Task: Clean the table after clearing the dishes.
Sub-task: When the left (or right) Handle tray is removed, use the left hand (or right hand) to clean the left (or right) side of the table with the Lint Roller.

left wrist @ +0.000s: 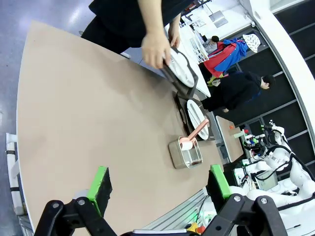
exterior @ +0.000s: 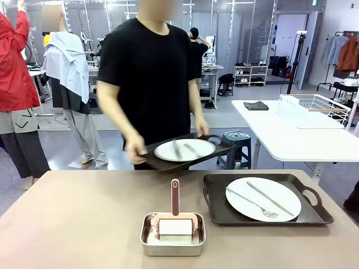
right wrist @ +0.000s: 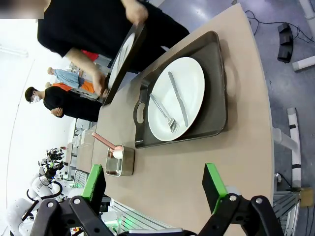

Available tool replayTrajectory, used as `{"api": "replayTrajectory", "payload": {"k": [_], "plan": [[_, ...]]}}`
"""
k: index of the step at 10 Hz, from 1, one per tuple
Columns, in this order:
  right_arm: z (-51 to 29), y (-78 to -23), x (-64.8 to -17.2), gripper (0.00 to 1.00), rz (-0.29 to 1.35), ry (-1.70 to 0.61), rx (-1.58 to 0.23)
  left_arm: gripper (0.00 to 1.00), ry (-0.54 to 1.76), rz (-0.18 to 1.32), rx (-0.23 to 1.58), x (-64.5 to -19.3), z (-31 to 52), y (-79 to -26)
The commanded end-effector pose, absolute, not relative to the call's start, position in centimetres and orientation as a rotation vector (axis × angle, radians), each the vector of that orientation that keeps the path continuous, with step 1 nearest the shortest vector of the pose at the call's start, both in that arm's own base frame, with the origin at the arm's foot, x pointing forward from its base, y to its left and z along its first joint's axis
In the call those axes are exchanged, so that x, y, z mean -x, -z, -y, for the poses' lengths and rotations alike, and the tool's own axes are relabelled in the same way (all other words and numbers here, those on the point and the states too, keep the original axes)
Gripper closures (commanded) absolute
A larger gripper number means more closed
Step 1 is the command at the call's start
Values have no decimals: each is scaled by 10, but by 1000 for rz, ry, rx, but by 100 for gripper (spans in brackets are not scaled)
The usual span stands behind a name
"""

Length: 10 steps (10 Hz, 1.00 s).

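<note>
so far only half cleared: the person holds one tray aloft beyond the left tool, the other tray of dishes sits on the worktop ahead of the right tool, both tools apart, empty.

Pan sits near-centre on table, roller in it. Just right of pan: tray on table, plate on it, fork and knife on plate. Behind, at far edge: person holds second tray bearing second plate.
</note>
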State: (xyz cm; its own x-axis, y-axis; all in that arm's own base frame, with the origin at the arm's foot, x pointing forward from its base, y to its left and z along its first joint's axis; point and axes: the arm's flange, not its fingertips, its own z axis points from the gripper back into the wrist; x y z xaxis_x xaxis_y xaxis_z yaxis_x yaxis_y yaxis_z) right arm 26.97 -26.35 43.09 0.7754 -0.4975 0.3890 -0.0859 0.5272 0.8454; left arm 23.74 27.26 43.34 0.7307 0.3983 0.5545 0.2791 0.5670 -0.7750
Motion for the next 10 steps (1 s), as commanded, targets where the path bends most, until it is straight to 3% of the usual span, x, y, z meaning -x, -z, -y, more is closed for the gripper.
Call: {"api": "replayTrajectory", "payload": {"k": [1,9,10], "plan": [[265,-432,-266,0,669,270,-1010,0,-75,793,1001,-235,-275,-434],[265,-432,-266,0,669,270,-1010,0,-79,781,993,-237,-273,-433],[265,-432,-266,0,669,270,-1010,0,74,739,840,-254,-252,-465]]}}
